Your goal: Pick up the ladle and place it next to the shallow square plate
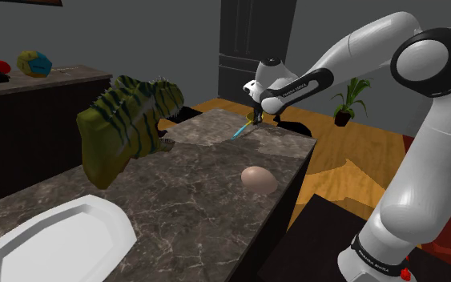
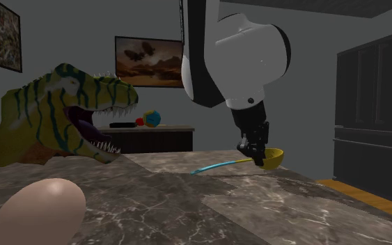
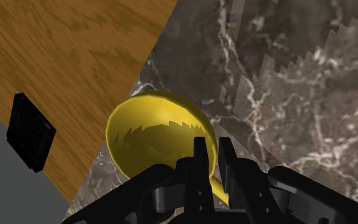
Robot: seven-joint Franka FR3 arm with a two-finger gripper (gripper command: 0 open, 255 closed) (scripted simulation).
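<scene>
The ladle (image 1: 243,127) has a yellow bowl and a thin blue handle and lies at the far corner of the dark marble counter (image 1: 191,184). My gripper (image 1: 256,113) comes down on it from above. In the second exterior view the gripper (image 2: 256,151) is at the ladle's (image 2: 273,159) bowl end. In the wrist view the gripper (image 3: 212,164) is shut on the yellow neck just behind the ladle's bowl (image 3: 155,133). A white shallow plate (image 1: 55,240) with cut corners sits at the near end of the counter, in the shoulder view's lower left.
A big green striped dinosaur toy (image 1: 127,120) stands mid-counter, between ladle and plate. A tan egg (image 1: 258,179) lies near the counter's edge. The ladle is close to the counter's corner, with wooden floor (image 3: 63,57) below. A potted plant (image 1: 350,100) stands on the floor behind.
</scene>
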